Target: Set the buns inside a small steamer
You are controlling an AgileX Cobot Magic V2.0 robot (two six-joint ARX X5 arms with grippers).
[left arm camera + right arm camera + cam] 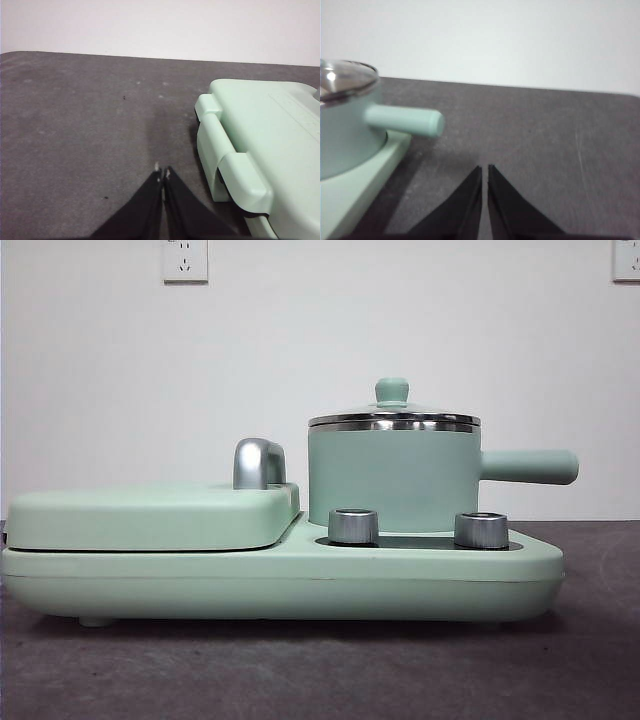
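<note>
The small steamer (393,475), a mint-green pot with a steel rim, a straight side handle and a knobbed glass lid on top, stands on the right half of a mint-green cooker base (280,580). It also shows in the right wrist view (345,130). The buns are out of view. My left gripper (162,174) is shut and empty above the dark table, beside the flat hinged griddle (270,140). My right gripper (484,170) is shut and empty above the table, off the end of the steamer's handle (405,121). Neither arm shows in the front view.
The flat griddle (150,515) with its chrome handle (258,462) takes up the left half of the cooker base. Two chrome knobs (353,526) sit in front of the steamer. A white wall stands behind the dark grey table (320,670).
</note>
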